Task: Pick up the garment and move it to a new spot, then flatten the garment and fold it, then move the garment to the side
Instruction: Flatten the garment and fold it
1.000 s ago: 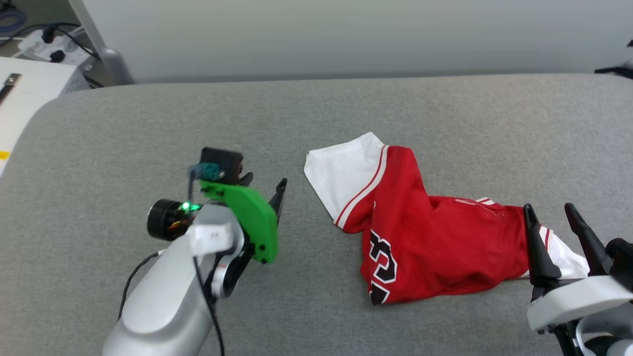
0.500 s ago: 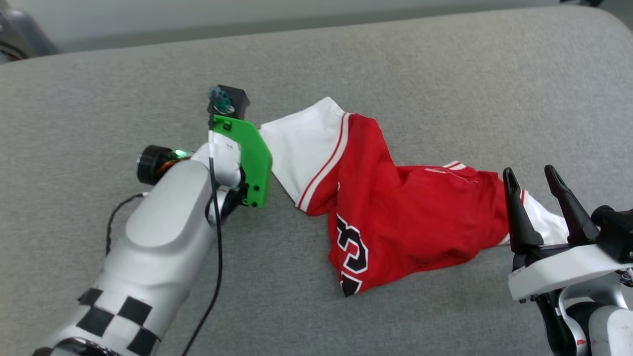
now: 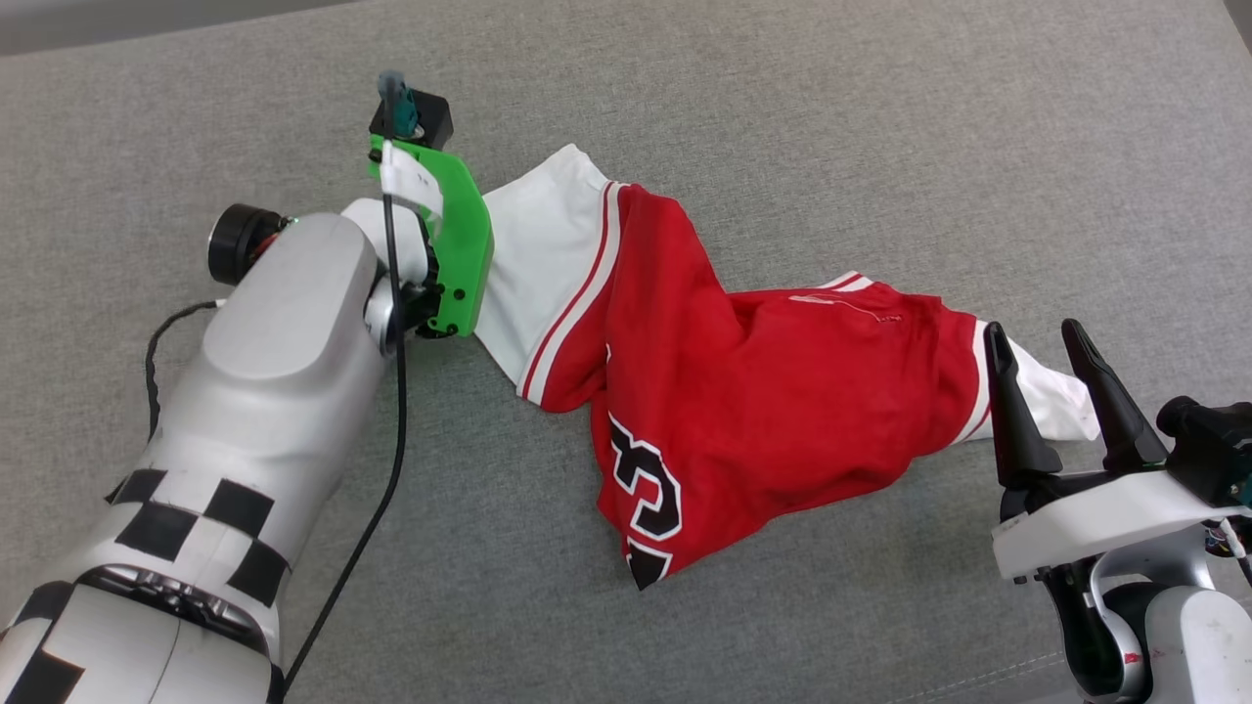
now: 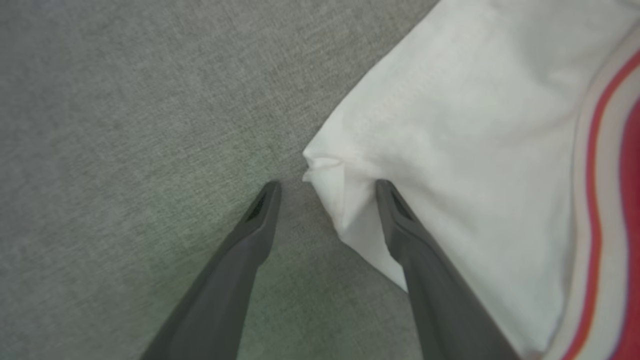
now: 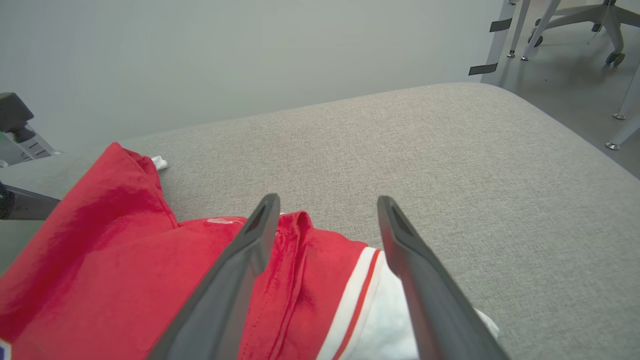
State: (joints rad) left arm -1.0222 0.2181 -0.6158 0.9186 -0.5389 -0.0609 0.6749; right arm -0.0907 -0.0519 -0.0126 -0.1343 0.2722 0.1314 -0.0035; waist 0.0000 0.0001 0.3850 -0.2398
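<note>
The garment (image 3: 763,391), a red jersey with white sleeves and black white-outlined numbers, lies crumpled across the grey surface. My left arm's green wrist mount (image 3: 455,244) sits at the edge of the garment's left white sleeve (image 3: 548,254). In the left wrist view my left gripper (image 4: 326,186) is open, low over the surface, with the sleeve corner (image 4: 330,170) between its fingertips. My right gripper (image 3: 1034,328) is open at the garment's right end, its fingers either side of the other white sleeve (image 3: 1047,401). From the right wrist, that gripper (image 5: 327,200) stands above the red cloth (image 5: 100,260).
The grey padded surface (image 3: 880,147) stretches bare beyond the garment. Its rounded far corner (image 5: 525,105) drops to a floor with chair legs (image 5: 615,55). A black cable (image 3: 391,391) runs along my left forearm.
The head camera has tilted down and nearer. My left arm has travelled right, from bare cloth-free surface to the garment's left white sleeve. The right gripper stays at the right sleeve.
</note>
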